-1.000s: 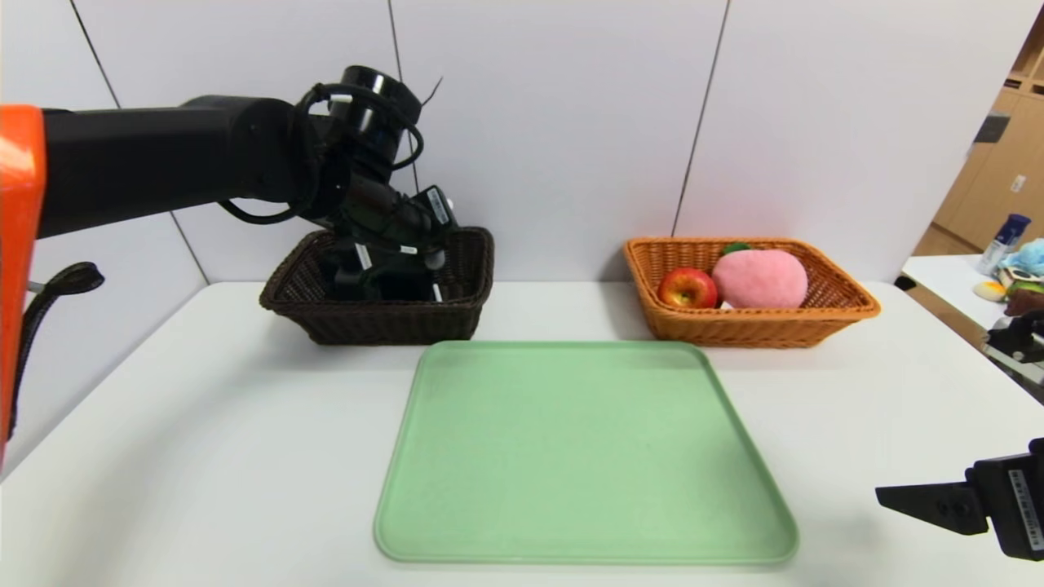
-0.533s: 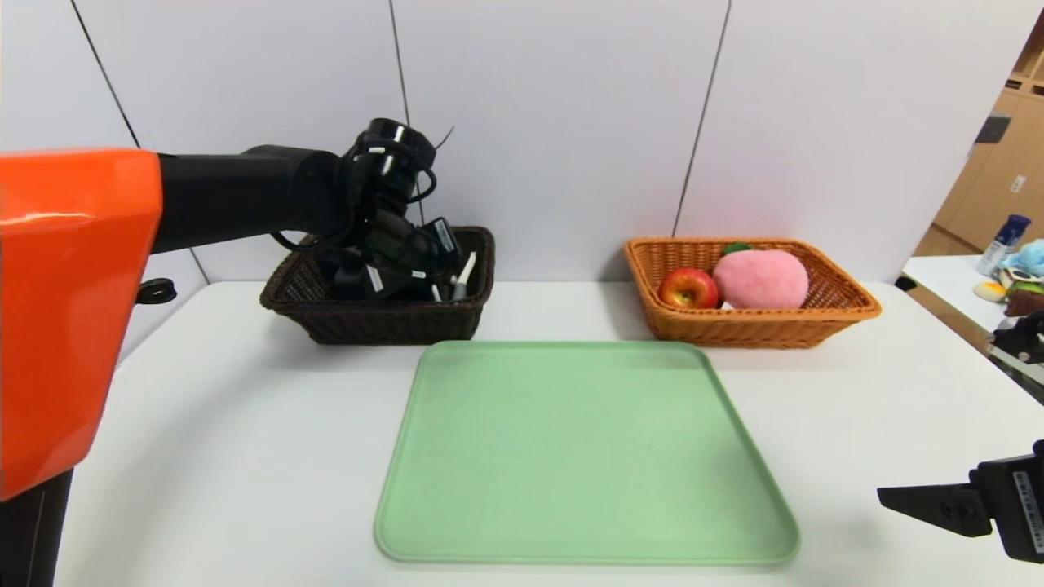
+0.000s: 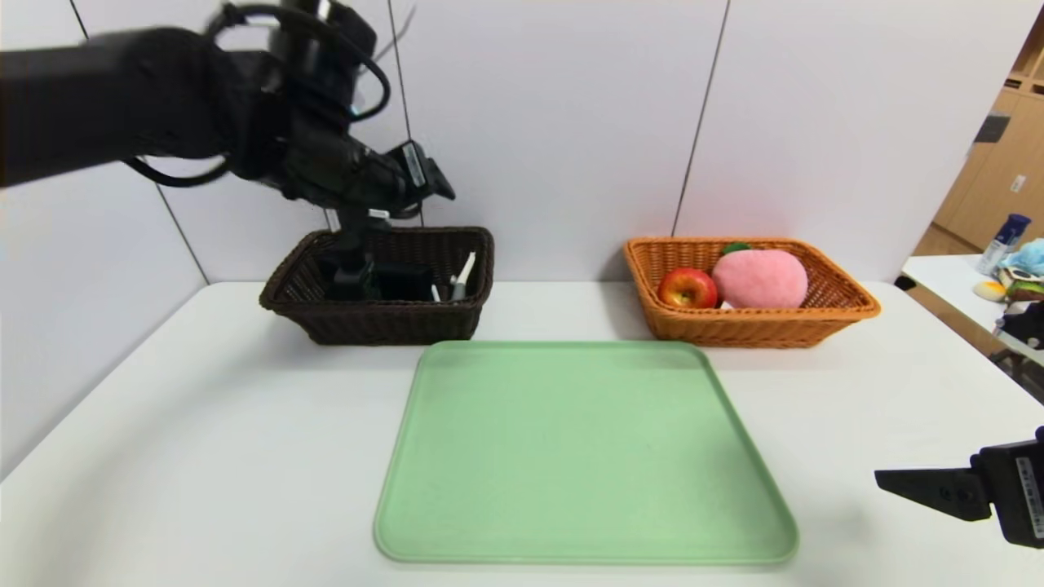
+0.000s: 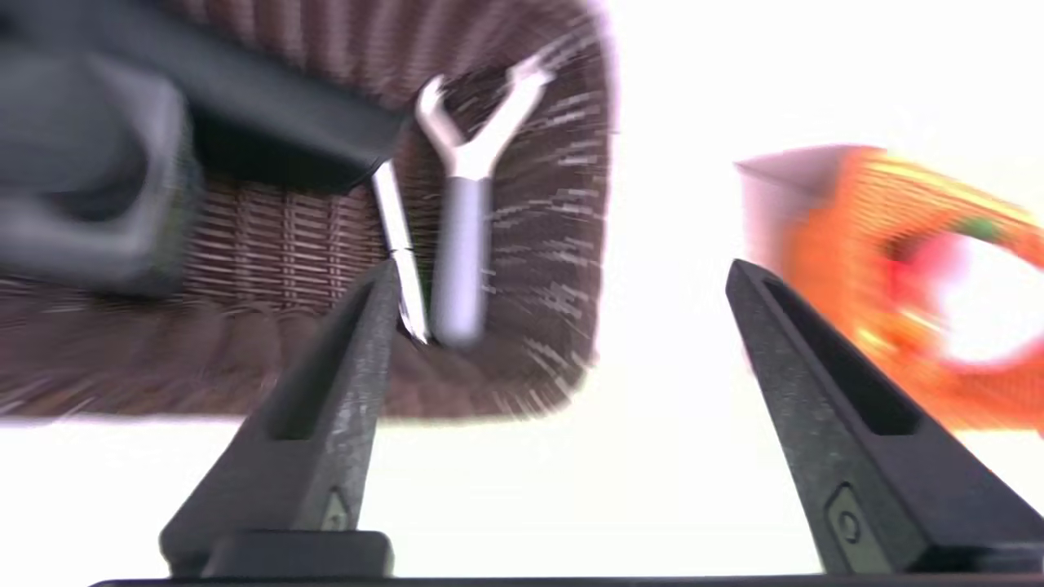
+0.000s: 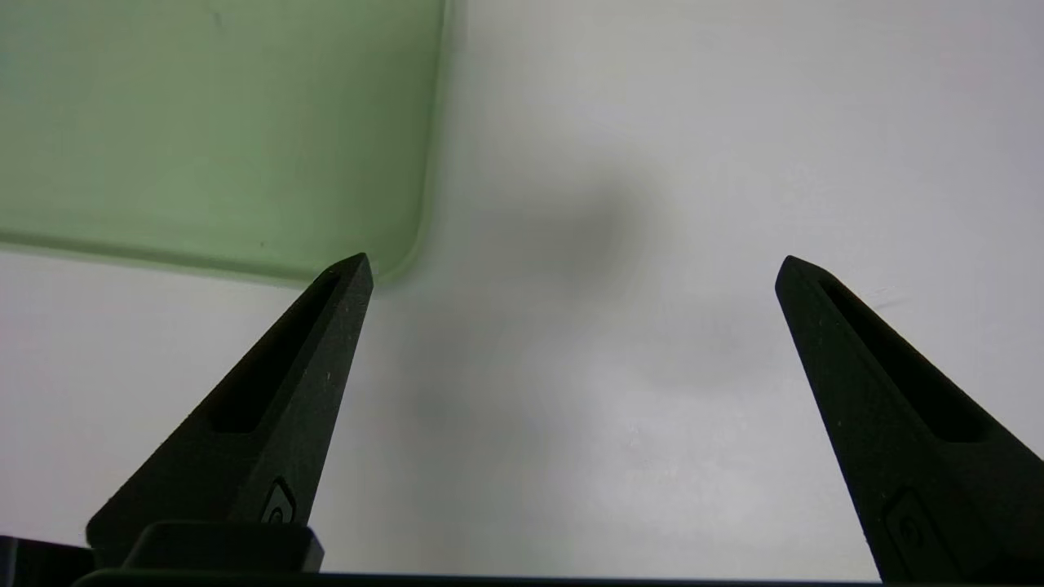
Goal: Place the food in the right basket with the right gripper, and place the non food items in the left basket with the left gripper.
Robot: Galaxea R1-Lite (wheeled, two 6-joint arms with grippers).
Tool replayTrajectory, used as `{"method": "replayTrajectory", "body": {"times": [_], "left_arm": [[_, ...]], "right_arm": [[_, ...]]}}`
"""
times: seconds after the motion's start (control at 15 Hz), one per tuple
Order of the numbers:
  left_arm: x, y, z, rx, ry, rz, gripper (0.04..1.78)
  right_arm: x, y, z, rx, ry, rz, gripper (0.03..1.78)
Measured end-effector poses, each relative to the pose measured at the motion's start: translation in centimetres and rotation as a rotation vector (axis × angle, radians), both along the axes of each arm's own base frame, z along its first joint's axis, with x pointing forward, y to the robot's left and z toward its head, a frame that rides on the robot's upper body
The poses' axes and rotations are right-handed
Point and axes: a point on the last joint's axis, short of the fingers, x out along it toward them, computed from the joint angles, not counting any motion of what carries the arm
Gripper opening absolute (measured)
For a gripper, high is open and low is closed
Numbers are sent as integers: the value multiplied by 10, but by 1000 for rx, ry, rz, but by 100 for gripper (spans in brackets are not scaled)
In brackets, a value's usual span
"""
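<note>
The dark brown left basket [image 3: 375, 322] holds the pump bottle [image 3: 351, 273], the black glasses case [image 3: 404, 283], the white pen [image 3: 436, 292] and the peeler [image 3: 462, 280]. My left gripper [image 3: 436, 183] hangs above this basket, open and empty. In the left wrist view the left gripper [image 4: 563, 269] is open over the peeler [image 4: 461, 244], the pen [image 4: 398, 232] and the case [image 4: 245, 106]. The orange-tan right basket [image 3: 734, 326] holds the apple [image 3: 687, 287] and the pink peach [image 3: 760, 277]. My right gripper [image 3: 889, 481] is open and empty, low at the front right, also in its wrist view [image 5: 571, 261].
A bare green tray [image 3: 583, 456] lies in the middle of the white table; its corner shows in the right wrist view [image 5: 204, 122]. A wall stands close behind both baskets. A side table with clutter [image 3: 1011, 277] is at the far right.
My left arm has risen up out of the dark basket with nothing in its jaws. The peeler now lies uncovered in the basket. The right arm has stayed put.
</note>
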Motion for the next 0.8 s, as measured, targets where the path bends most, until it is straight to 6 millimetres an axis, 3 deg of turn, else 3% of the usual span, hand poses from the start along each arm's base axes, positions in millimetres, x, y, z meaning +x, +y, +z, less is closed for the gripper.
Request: {"method": "replayTrajectory", "body": {"times": [0.2, 0.47, 0.8], "left_arm": [[-64, 23, 36, 149, -72, -105, 153], [-145, 61, 34, 365, -145, -184, 160], [-219, 126, 25, 442, -220, 164, 165]], "right_arm": [[6, 2, 10, -15, -127, 60, 171], [17, 4, 40, -31, -378, 106, 171], [-9, -21, 56, -69, -445, -48, 171]]}}
